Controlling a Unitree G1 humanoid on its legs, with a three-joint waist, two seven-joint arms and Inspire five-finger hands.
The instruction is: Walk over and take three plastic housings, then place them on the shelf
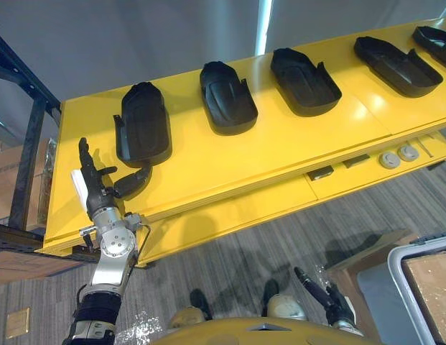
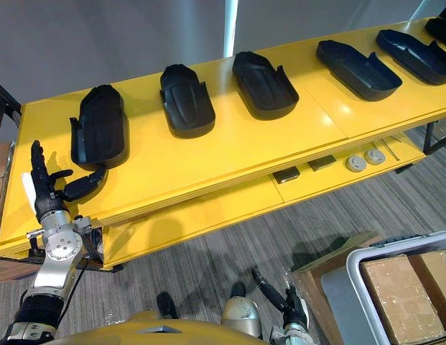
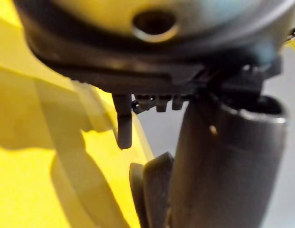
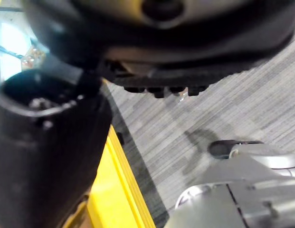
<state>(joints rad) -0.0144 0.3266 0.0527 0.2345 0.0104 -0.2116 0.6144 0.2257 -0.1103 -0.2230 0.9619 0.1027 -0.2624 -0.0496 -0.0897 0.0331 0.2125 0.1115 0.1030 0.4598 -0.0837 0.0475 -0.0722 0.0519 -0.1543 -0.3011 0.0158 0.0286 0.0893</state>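
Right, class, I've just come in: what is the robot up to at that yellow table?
The robot stands at the yellow table, where black plastic housings lie in a row. Its left hand is raised, open, over the table's near corner beside the leftmost housing, holding nothing. Its right hand hangs open, low over the floor.

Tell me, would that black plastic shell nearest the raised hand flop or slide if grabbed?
The leftmost black moulded plastic housing looks like a thin rigid shell: probably stiff and light. Its smooth surface on the glossy yellow table suggests it slides easily when pushed. Lying low and wide, it seems unlikely to tip.
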